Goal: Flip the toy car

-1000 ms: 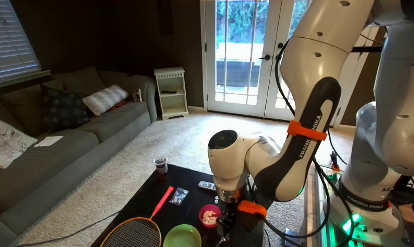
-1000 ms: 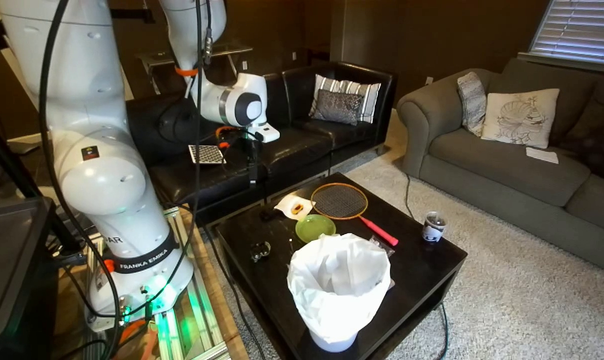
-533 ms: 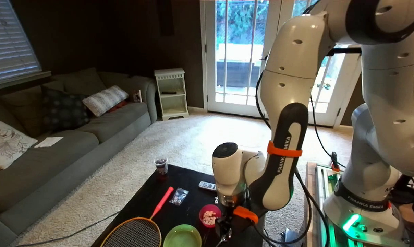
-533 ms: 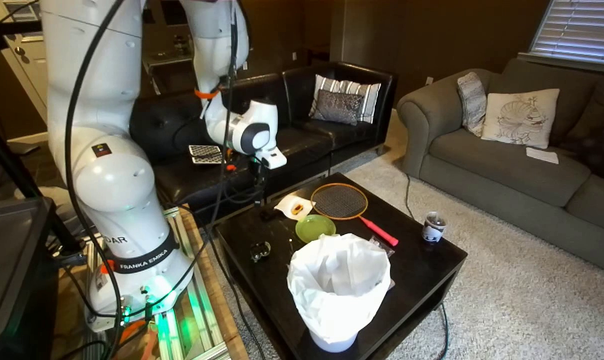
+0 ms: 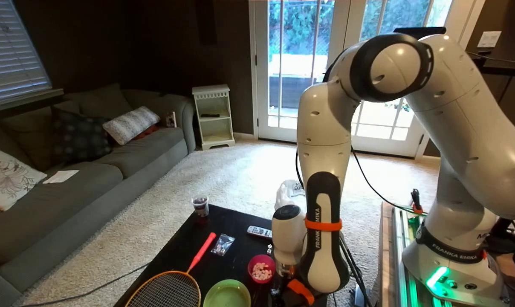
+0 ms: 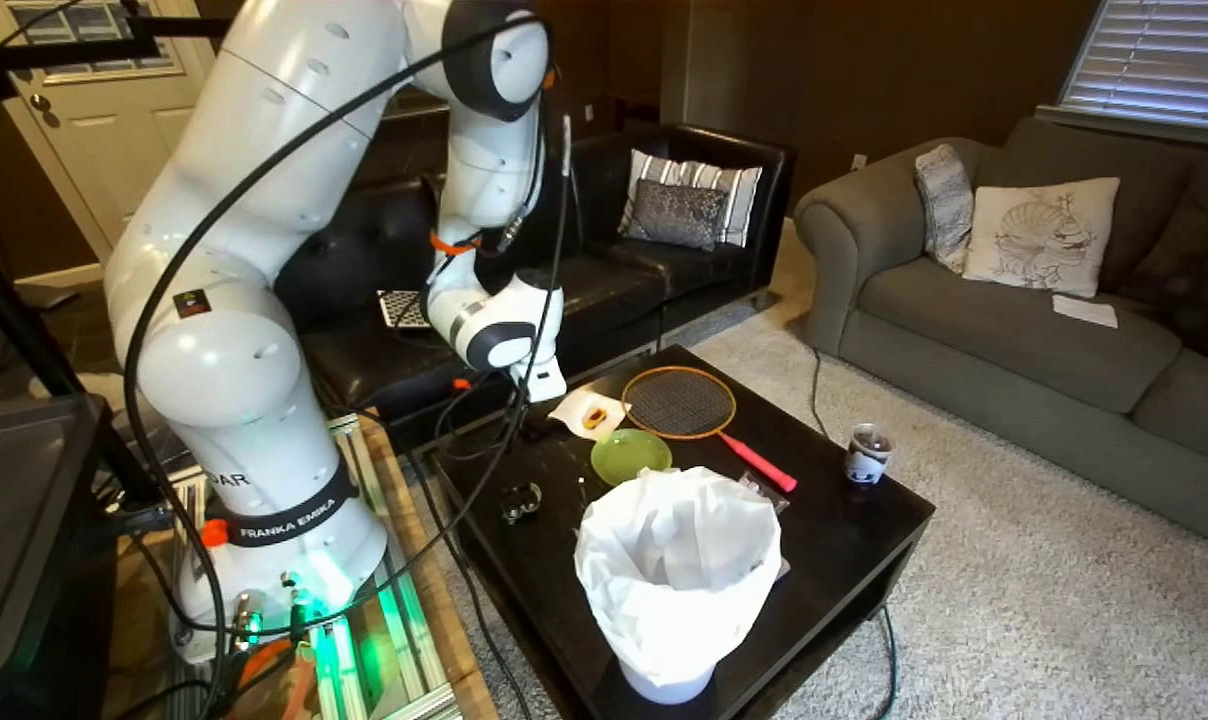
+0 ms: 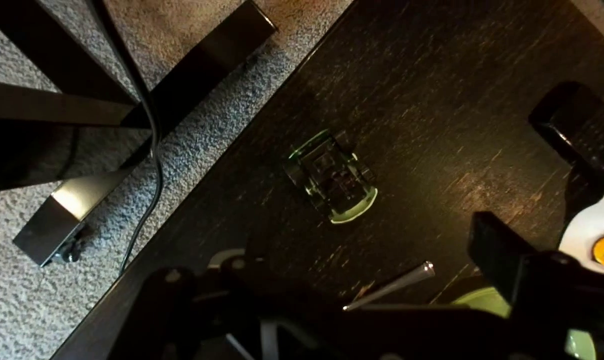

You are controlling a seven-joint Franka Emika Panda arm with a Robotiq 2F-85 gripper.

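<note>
The toy car (image 7: 334, 180) lies on the black table with its dark chassis and wheels facing up and a pale green body rim showing at its ends. It shows small near the table's edge in an exterior view too, as a dark car (image 6: 520, 502). My gripper (image 7: 377, 250) stands open above the table, its fingers wide apart, one finger (image 7: 497, 255) clear at the right and the opposite one mostly lost in shadow. Nothing is held. The car sits ahead of the fingertips, apart from them. Cables partly cover the gripper in an exterior view.
A thin metal utensil (image 7: 392, 287) lies below the gripper. Around it are a green bowl (image 6: 631, 457), a racket (image 6: 680, 402), a white-lined bin (image 6: 676, 580), a pink bowl (image 5: 261, 268), a dark object (image 7: 579, 122) and white paper (image 6: 589, 414). The table's edge (image 7: 232, 150) runs close beside the car.
The arm has come down toward the table, its wrist sinking in both exterior views. The gripper has stayed open, and the car lies where it was.
</note>
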